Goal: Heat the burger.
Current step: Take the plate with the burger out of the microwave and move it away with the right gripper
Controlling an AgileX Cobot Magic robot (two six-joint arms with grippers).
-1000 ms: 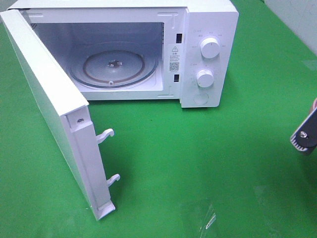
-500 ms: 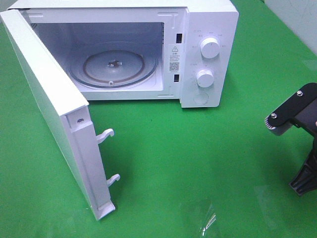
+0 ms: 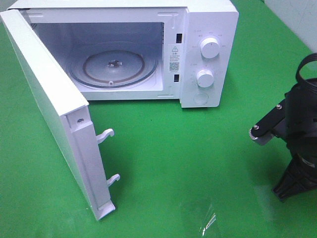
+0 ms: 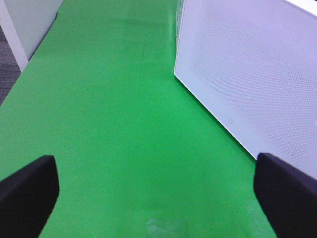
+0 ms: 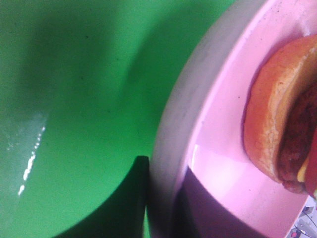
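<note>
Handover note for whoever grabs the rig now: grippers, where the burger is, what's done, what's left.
Left gripper: open, empty, above the green table beside the open microwave door.
Right gripper: closed on the rim of the pink dish; the fingertips themselves are not visible. The arm shows at the right edge of the high view.
Burger: on the pink dish, seen only in the right wrist view.
Done: microwave door open, glass turntable bare.
Left: put the dish with the burger on the turntable, release, shut the door, set the knobs.

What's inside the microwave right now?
Only the glass turntable sits inside the open microwave. No food there. The door hides the cavity's left edge.
</note>
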